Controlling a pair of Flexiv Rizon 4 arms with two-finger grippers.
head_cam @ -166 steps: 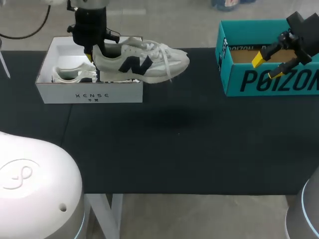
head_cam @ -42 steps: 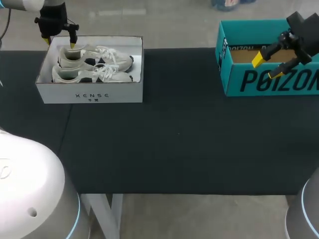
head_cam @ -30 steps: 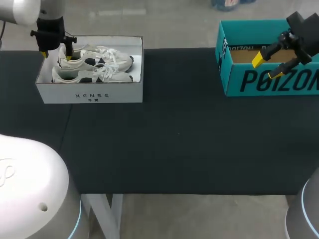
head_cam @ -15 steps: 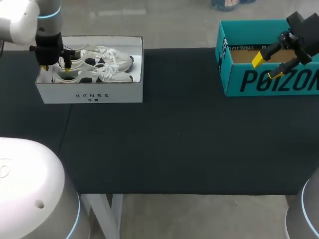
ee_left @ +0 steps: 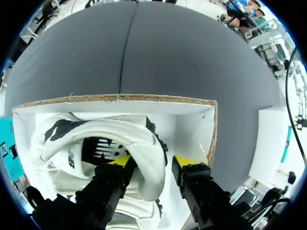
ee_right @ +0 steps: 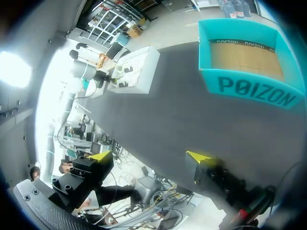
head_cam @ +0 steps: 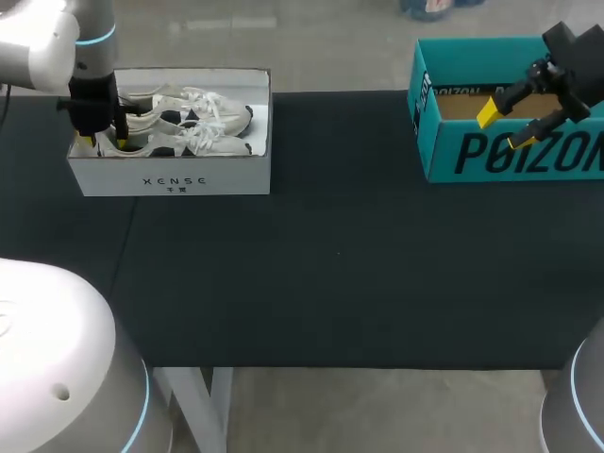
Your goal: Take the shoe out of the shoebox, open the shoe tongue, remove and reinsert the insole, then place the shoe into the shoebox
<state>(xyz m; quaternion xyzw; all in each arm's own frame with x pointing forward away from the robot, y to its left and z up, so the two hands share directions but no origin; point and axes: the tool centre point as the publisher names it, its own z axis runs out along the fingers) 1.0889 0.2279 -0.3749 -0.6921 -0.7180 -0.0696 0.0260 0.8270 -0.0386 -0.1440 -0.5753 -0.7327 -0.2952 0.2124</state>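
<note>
- Two yellow left fingertips [ee_left: 120, 160] straddle the heel of a white shoe [ee_left: 144, 158], one inside its opening and the other just outside.
- Left jaws are open, with no grip on the heel.
- Shoe lies in the white shoebox [head_cam: 170, 179], along its front wall, beside a second shoe [head_cam: 203, 106].
- Shoebox sits at the far left of the dark surface [head_cam: 330, 274].
- Wide open and empty, right jaws hang with right fingertips [head_cam: 490, 112] over a teal box [head_cam: 436, 142] at far right.
</note>
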